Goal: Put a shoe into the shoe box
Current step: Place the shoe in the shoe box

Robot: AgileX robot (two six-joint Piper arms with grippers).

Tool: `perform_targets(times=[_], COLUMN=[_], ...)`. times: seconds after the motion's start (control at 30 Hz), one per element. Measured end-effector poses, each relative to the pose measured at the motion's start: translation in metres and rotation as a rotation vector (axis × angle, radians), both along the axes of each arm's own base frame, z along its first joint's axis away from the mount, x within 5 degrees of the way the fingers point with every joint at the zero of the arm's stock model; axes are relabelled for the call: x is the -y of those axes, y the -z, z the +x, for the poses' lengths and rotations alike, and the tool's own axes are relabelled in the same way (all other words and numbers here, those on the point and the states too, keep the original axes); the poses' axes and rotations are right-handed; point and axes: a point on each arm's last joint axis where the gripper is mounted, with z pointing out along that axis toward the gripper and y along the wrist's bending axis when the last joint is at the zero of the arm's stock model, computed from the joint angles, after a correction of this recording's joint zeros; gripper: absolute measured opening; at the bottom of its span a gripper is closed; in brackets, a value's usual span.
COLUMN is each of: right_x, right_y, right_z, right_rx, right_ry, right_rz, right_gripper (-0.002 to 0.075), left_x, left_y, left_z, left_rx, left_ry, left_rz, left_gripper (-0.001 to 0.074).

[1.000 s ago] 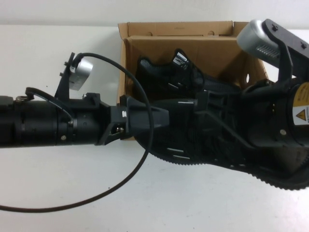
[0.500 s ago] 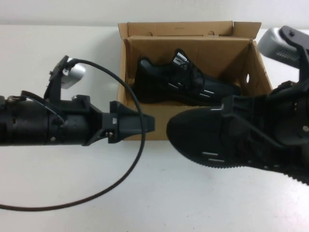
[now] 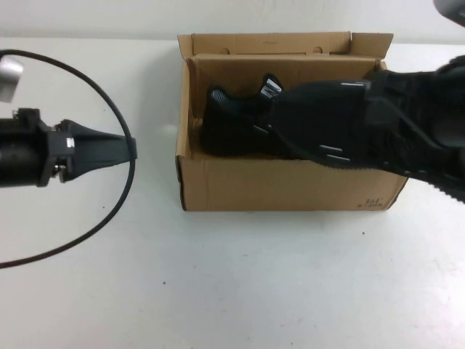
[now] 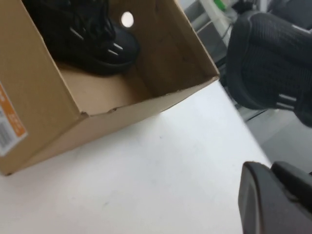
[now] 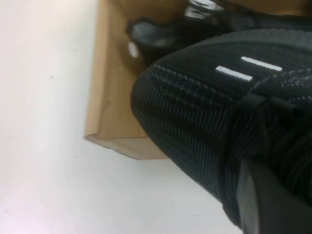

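The shoe (image 3: pixel 349 123), a black mesh sneaker with white dashes, hangs tilted over the right half of the open brown shoe box (image 3: pixel 290 185), toe toward the box's middle. My right gripper (image 5: pixel 248 175) is shut on the shoe near its collar; one finger (image 5: pixel 273 207) shows against the mesh, and the gripper shows on top of the shoe in the high view. The matching sneaker with the white striped tab (image 3: pixel 231 125) lies inside the box along the far wall. My left gripper (image 3: pixel 132 149) is shut and empty, left of the box and apart from it. The held shoe also shows in the left wrist view (image 4: pixel 273 63).
The box's back flap (image 3: pixel 269 43) stands up. A round hole (image 4: pixel 126 19) is in the box's end wall. The left arm's black cable (image 3: pixel 109 218) loops over the table at the left. White table (image 3: pixel 254 291) lies in front of the box.
My right gripper has carried the shoe from in front of the box up and back over its right half. My left arm has pulled back to the left, away from the box.
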Motion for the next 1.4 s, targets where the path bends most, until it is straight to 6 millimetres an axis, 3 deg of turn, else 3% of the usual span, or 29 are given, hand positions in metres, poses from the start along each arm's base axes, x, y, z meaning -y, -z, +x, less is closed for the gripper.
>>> perform_targets(times=[0.27,0.43,0.6,0.83,1.17,1.4], right_x=[-0.015,-0.019,-0.024,-0.033,-0.039,-0.045], right_y=[0.014,0.000,-0.015,0.014,0.060,0.090], right_z=[0.025,0.051,0.080,0.124,0.167,0.178], right_rx=[-0.019,0.007,0.003,-0.092,-0.101,-0.163], right_ry=[-0.106,-0.197,-0.280,-0.334,-0.382,-0.407], right_rz=[0.031,0.014,0.002,0.038,0.158,0.181], right_gripper=[0.0000,0.0000,0.0000,0.0000,0.0000,0.0000], left_x=[0.000,-0.001,-0.014,-0.024,-0.024,-0.024], left_y=[-0.022,-0.051,-0.069,-0.071,-0.066,-0.066], left_z=[-0.025,-0.058,-0.099,-0.147,-0.157,-0.157], left_rx=[0.180,0.371,0.509,0.620,0.593,0.593], left_ry=[-0.044,-0.149,-0.316,-0.481,-0.474,-0.472], left_rz=[0.283,0.450,0.498,0.424,0.403,0.403], left_gripper=[-0.0001,-0.0001,-0.0001,-0.0001,-0.0001,-0.0001])
